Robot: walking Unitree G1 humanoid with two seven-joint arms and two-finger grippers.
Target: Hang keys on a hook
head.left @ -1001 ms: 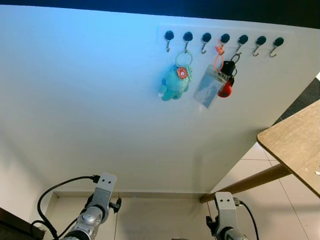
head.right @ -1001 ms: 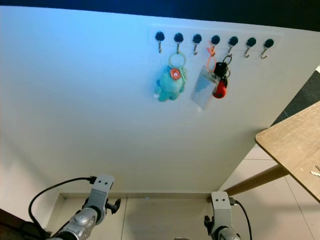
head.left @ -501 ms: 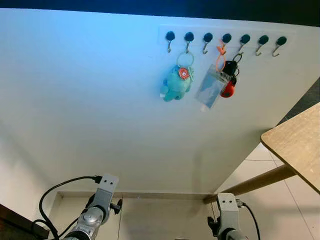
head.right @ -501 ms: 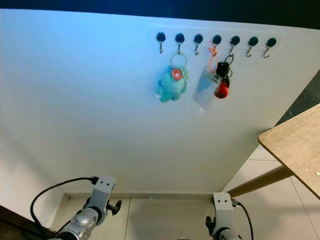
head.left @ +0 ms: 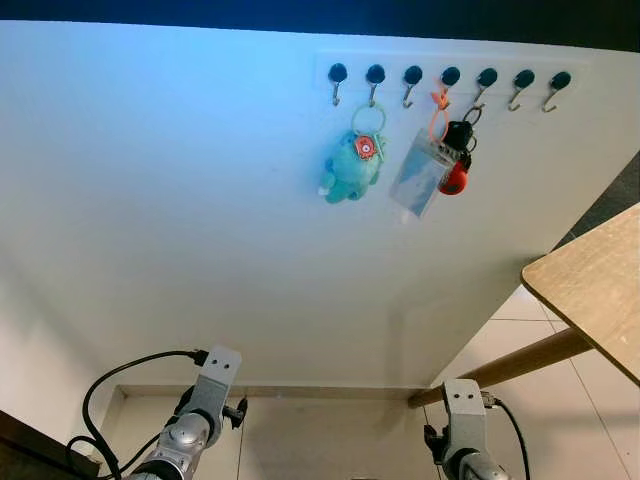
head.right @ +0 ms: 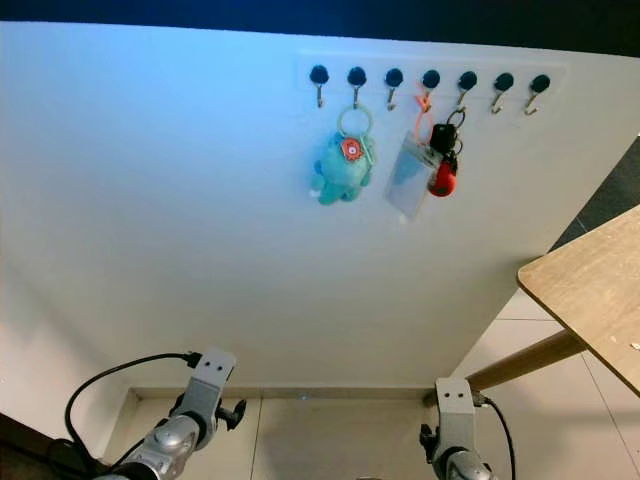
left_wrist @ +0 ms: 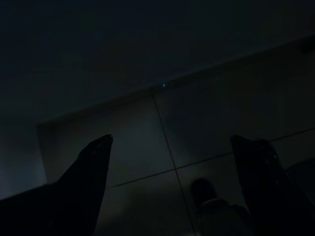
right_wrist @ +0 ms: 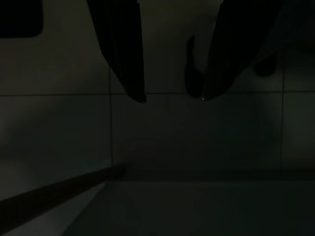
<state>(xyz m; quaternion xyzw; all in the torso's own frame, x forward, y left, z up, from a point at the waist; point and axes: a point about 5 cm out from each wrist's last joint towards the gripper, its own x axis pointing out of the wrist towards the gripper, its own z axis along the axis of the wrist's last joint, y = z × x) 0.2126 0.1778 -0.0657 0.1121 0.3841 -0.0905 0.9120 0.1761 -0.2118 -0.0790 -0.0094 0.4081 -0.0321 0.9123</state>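
- A row of seven black hooks [head.left: 448, 78] runs along the top of a white wall [head.left: 200, 200]; the keys [head.left: 458, 150], a black fob with a red tag, hang from the fifth hook counted from the robot's left
- Just beside the keys a clear badge holder [head.left: 418, 180] hangs on an orange loop from the fourth hook; a teal plush toy [head.left: 350, 168] hangs by a ring from the second hook
- The left gripper [left_wrist: 172, 162] hangs low over the tiled floor [left_wrist: 206, 128]; its two black fingers stand wide apart, holding nothing
- The right gripper [right_wrist: 172, 96] also hangs low over dark floor tiles; its fingers are apart and hold nothing
- A wooden table [head.left: 590, 290] stands at the robot's right, one slanted leg reaching down toward the wall's foot
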